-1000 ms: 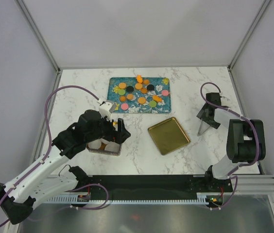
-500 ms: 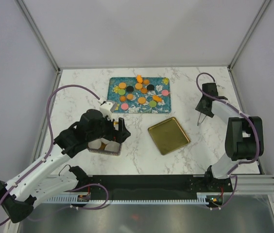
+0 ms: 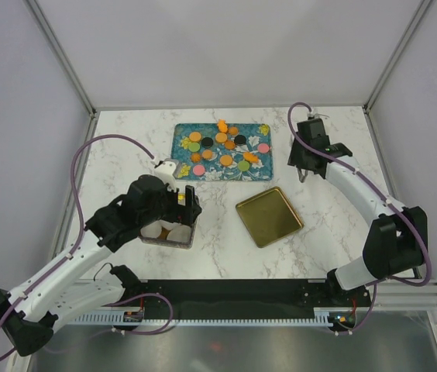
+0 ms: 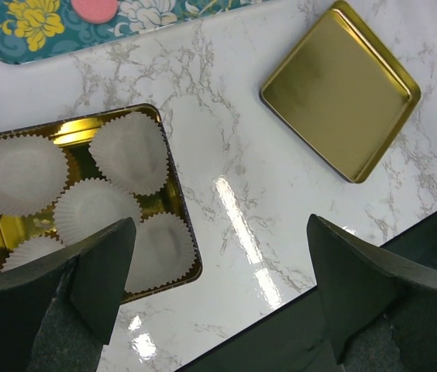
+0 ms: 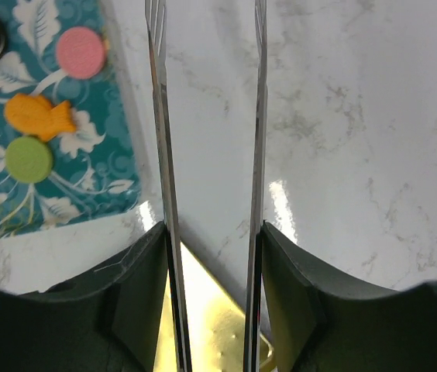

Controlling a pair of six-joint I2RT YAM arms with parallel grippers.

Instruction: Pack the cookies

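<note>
1. The cookies (image 3: 221, 138) lie scattered on the teal floral tray (image 3: 181, 167), at the far middle of the tabletop (image 3: 125, 139).
2. My right fingers (image 5: 207, 46) hold a pair of metal tongs over bare marble, just right of the tray.
3. My left fingers (image 4: 217, 232) gape wide and empty above the gold tin (image 4: 173, 194) of paper cups (image 4: 129, 151).

Left arm (image 3: 56, 275): base at 7 o'clock of top view, links stretched diagonally toward 1 o'clock, wrist bent down just left of centre. Left end effector (image 3: 176, 211) points down, fingers (image 4: 94, 263) spread full wide, gripping nothing.

Right arm (image 3: 358, 186): base at 5 o'clock, elbow at 4 o'clock, forearm reaching toward 10 o'clock. Right end effector (image 3: 302, 174) points down at counter (image 3: 125, 139). Thin arms of held tongs parallel, partly spread, gap clear.
</note>
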